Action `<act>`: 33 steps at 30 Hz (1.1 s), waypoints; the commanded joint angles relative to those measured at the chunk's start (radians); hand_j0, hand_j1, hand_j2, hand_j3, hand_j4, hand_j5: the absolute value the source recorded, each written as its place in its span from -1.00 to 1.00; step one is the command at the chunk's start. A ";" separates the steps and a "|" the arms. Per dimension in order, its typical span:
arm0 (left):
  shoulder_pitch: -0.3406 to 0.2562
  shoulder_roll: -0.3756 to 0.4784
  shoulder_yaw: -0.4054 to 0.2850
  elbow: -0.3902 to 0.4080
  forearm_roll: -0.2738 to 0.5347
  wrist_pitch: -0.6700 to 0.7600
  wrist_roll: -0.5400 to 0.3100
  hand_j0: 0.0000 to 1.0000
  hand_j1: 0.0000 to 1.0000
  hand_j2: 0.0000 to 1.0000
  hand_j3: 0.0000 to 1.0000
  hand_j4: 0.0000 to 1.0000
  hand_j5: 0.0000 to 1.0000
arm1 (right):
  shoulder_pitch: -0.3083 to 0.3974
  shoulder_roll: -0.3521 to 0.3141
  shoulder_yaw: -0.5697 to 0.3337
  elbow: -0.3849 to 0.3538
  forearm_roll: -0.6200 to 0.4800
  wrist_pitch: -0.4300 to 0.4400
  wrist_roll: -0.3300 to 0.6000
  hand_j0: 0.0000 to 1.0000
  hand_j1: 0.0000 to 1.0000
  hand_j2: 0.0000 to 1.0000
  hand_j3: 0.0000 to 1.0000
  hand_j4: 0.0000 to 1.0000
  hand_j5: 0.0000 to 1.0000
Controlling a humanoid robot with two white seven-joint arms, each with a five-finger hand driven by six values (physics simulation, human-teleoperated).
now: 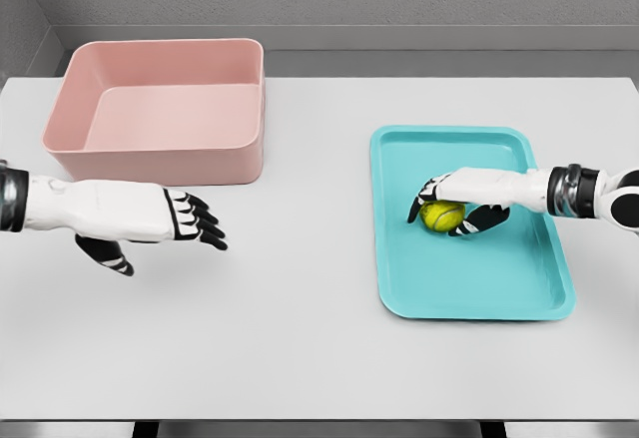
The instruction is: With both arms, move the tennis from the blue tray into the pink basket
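Right hand (461,209) reaches in from the right, low over the blue tray (529,288). Fingers curled around the tennis ball (441,216): thumb at its lower right, dark fingertips wrapping above and down its left side. Ball sits on the tray floor, roughly mid-tray toward the left edge. Looks like a grasp closing or just closed; whether the ball is clear of the tray surface, cannot tell.

Left hand (160,217) hovers over bare table (300,338) in front of the pink basket (160,109), fingers spread and relaxed, nothing in it. Palm seems turned inward toward the middle.

Basket sits at the far left, well apart from the tray; it appears to hold nothing.

Judgement on the step: secure the ball before lifting. A round ball squirts out of a shallow pinch, so fingers should wrap past its widest part with the thumb opposing. Lift straight up to clear the tray lip, then carry left toward the centre. The right arm likely cannot reach the basket comfortably, so a handover to the waiting left hand seems the plan; the left palm should cup under before the right lets go.
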State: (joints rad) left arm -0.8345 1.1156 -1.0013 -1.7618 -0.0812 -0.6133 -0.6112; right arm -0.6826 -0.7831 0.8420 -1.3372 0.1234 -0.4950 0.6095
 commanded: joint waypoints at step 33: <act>-0.021 0.010 0.001 -0.002 0.006 0.002 0.000 1.00 1.00 1.00 1.00 1.00 1.00 | -0.115 0.016 0.029 -0.224 -0.002 -0.034 0.001 0.11 0.11 0.11 0.11 0.11 0.11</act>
State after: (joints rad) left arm -0.8544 1.1261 -1.0007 -1.7641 -0.0802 -0.6133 -0.6112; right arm -0.7977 -0.7782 0.8694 -1.5457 0.1278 -0.5317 0.6111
